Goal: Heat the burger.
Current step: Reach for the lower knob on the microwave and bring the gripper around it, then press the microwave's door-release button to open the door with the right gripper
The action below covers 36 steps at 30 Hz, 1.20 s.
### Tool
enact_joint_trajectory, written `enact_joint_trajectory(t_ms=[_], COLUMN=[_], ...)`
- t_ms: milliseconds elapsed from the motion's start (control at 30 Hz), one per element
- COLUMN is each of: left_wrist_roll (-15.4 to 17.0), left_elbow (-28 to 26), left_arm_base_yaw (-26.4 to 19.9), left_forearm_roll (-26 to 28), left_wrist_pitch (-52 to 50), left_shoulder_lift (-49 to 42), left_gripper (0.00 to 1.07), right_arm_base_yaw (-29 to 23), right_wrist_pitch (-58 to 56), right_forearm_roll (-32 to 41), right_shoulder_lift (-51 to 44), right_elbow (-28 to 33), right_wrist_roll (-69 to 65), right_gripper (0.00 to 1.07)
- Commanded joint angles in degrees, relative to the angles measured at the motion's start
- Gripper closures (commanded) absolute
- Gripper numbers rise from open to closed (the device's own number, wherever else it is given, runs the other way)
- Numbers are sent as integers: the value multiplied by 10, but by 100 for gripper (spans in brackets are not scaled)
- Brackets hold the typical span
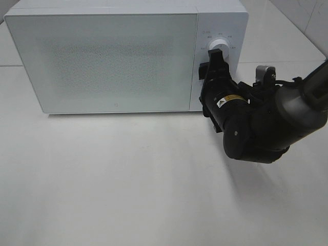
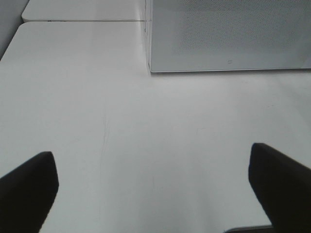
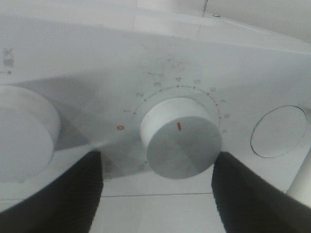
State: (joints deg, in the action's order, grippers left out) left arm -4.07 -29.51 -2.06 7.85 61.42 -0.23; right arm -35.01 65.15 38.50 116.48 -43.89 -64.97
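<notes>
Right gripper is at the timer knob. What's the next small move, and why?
Probably back the right gripper straight off the timer knob: its red mark already sits off zero, near 4, the jaws stand apart beside it, and the microwave door is shut.

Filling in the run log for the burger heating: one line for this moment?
microwave door: shut | burger: not visible | right gripper: open, straddling numbered dial | left gripper: open, over table

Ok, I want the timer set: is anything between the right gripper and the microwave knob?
Nothing visible: the right gripper flanks the knob, jaws open around it. The microwave door is shut; no burger shows.
</notes>
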Motion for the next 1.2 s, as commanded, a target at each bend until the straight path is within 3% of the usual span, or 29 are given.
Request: enact_joint_trajectory(t_ms=[33,267,600,733,1000,1200], left_wrist_roll=[3,3,3,3,3,3], left_elbow=[-1,-1,-1,-1,-1,-1], left_arm_base_yaw=[-1,-1,-1,-1,-1,-1], left_forearm_roll=[2,2,2,2,2,2], left_wrist_pitch=[1,1,1,1,1,1], left_shoulder_lift=[-13,-13,-13,-13,-13,-13], left_gripper=[7,7,7,7,7,7], right_arm_base_yaw=[10,10,10,38,85,90], right_wrist_pitch=[109,38,-241,-383,-613,-759], right_forearm_roll=[-36,-55,-128,-194,-338,-421], right_shoulder_lift=[-22,-69,-168,-217,-290,-363], right_elbow=[6,46,70,70,69,69], right_wrist_roll=[52,171,431,513,535,535], right_gripper=[40,40,40,40,40,40])
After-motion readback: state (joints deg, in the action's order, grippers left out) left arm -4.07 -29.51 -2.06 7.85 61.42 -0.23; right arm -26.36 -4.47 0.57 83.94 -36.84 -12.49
